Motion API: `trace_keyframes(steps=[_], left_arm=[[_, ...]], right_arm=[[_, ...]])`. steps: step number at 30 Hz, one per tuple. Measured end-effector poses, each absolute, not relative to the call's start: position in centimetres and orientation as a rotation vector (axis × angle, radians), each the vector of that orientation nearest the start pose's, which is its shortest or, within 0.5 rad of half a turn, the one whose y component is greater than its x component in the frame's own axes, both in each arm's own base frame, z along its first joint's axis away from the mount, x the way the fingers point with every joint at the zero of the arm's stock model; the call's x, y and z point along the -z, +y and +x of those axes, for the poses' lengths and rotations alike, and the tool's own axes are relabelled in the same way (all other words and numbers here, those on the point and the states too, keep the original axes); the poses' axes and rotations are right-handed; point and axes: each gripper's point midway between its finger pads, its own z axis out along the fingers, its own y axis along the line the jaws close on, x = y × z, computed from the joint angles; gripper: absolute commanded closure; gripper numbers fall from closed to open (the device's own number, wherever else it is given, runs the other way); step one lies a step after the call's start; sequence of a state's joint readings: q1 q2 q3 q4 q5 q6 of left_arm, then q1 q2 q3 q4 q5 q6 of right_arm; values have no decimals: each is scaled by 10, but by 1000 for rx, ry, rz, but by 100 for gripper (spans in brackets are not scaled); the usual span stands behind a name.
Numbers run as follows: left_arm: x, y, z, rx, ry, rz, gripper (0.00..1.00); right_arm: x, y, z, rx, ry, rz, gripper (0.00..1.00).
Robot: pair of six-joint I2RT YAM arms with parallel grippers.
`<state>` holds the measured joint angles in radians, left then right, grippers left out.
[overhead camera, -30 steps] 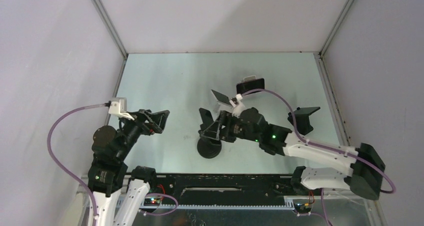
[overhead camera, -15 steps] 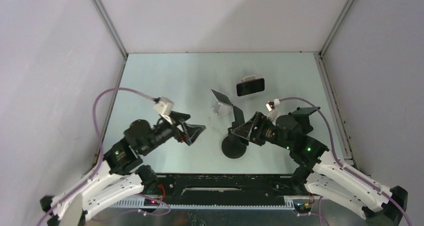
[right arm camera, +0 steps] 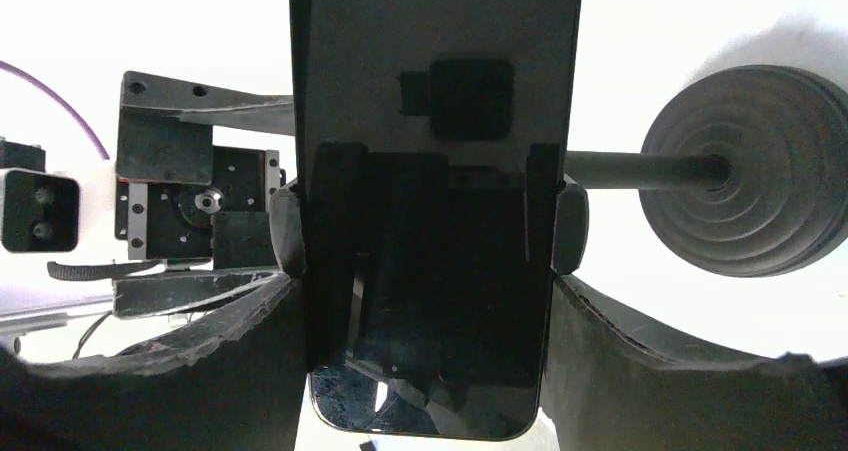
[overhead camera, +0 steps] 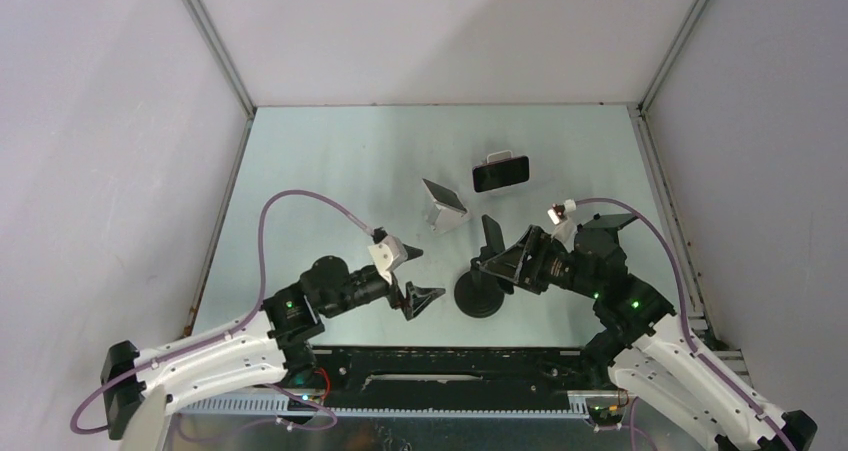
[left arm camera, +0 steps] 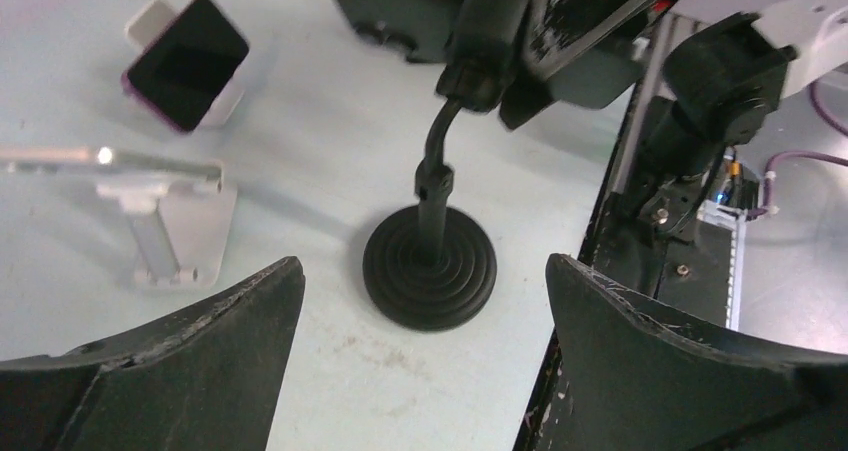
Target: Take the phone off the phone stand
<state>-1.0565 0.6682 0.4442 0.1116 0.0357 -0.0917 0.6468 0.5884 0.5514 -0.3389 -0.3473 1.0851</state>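
Observation:
A black gooseneck phone stand stands on its round ribbed base point(overhead camera: 478, 299) at the table's near middle. Its clamp grips a dark phone point(right arm camera: 430, 61), seen from the front in the right wrist view. My right gripper point(overhead camera: 500, 256) is at the clamp, and its fingers press on the phone's two long edges point(right arm camera: 425, 301). The base also shows there at the right point(right arm camera: 745, 171). My left gripper point(overhead camera: 413, 277) is open and empty, raised, just left of the base. In the left wrist view point(left arm camera: 422, 271) the base point(left arm camera: 430, 266) lies between and beyond its fingers.
A second dark phone point(overhead camera: 500, 173) rests on a small white holder at the back middle. A silver folding stand point(overhead camera: 443, 204) carrying a thin slab sits left of it. The black rail point(overhead camera: 460, 371) runs along the near edge, close in front of the base.
My left arm swung right and down, from the left side to beside the stand's base. My right gripper carried the phone and stand from table centre to the right, then settled.

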Motion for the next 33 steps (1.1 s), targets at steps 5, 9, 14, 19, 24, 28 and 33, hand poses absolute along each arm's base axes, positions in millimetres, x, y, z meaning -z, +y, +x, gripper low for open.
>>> trace_keyframes(steps=[5, 9, 14, 19, 24, 28, 33], left_arm=[[-225, -292, 132, 940, 1400, 962, 2], [-220, -306, 128, 963, 1347, 1046, 3], [-211, -319, 128, 964, 1307, 1114, 6], [-201, -331, 134, 948, 1302, 1146, 11], [-201, -344, 145, 931, 1296, 1155, 17], [-209, -348, 159, 924, 1287, 1137, 18], [-221, -351, 168, 942, 1254, 1130, 21]], right_arm=[[-209, 226, 140, -1414, 2232, 180, 100], [-209, 226, 139, -1420, 2236, 160, 100], [-208, 227, 138, -1431, 2237, 146, 100], [-208, 227, 137, -1437, 2237, 142, 100], [-208, 227, 138, -1437, 2237, 143, 100], [-208, 227, 137, -1439, 2238, 140, 100], [-208, 227, 137, -1439, 2238, 138, 100]])
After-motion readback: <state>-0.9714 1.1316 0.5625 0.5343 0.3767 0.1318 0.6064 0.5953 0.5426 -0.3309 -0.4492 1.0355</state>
